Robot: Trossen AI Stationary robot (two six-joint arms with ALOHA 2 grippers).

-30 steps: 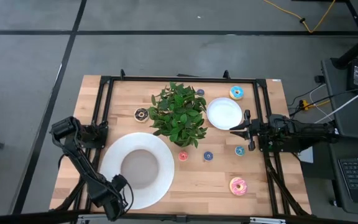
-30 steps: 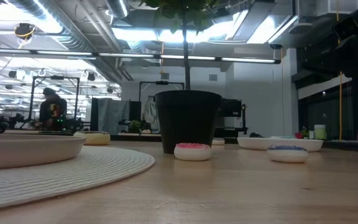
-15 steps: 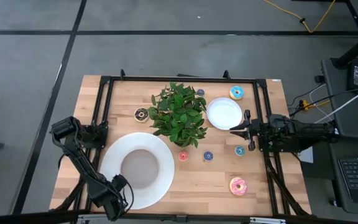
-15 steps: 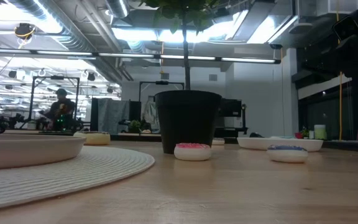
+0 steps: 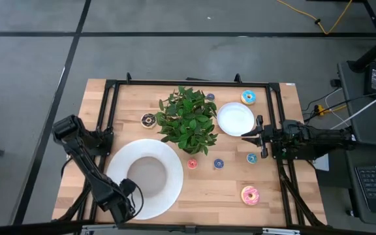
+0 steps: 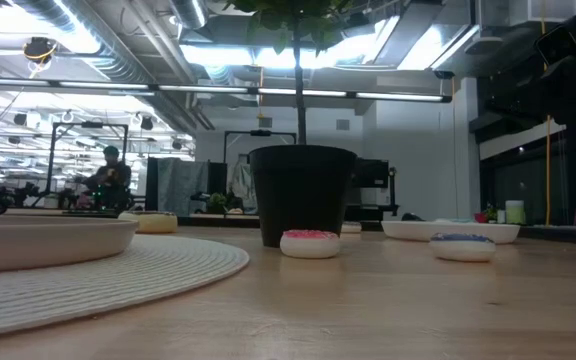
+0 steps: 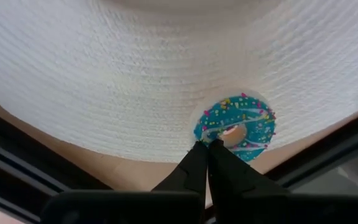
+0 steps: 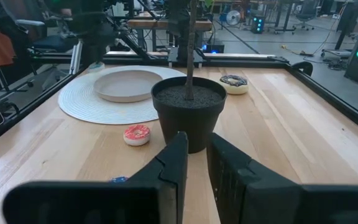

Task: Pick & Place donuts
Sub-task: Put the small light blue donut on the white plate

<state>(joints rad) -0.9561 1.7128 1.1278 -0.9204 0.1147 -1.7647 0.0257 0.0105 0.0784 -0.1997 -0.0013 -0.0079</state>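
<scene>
Pale wooden table (image 5: 207, 189), boxed in by black rails (image 5: 109, 117), grey floor all round. Seen level across the top: an open workshop with ceiling lights and a person (image 6: 109, 178) seated far back on the left.

At the centre, a potted plant (image 5: 188, 121). Near left, a round woven white mat (image 5: 168, 163) with a shallow white dish (image 5: 145, 175) on it. Right of the plant, a small white plate (image 5: 235, 119).

Bare wood along the near edge, between the mat and the pink donut (image 5: 249, 194) at the near right. Chocolate donut (image 5: 149, 119) left of the plant; light-blue donut (image 5: 248, 97) at the far right, just beyond the small plate. In a loose row near the plant: tiny red donut (image 5: 192, 163), tiny blue donut (image 5: 219, 164), tiny teal donut (image 5: 251, 157).

Left gripper (image 7: 207, 144) over the mat's near-left rim, clenched, tips right at the edge of a teal sprinkled donut (image 7: 235, 126) lying on the mat's border; the donut is not grasped.

Right gripper (image 5: 252, 136) at the right side, beside the small plate, slightly parted, holding nothing.
</scene>
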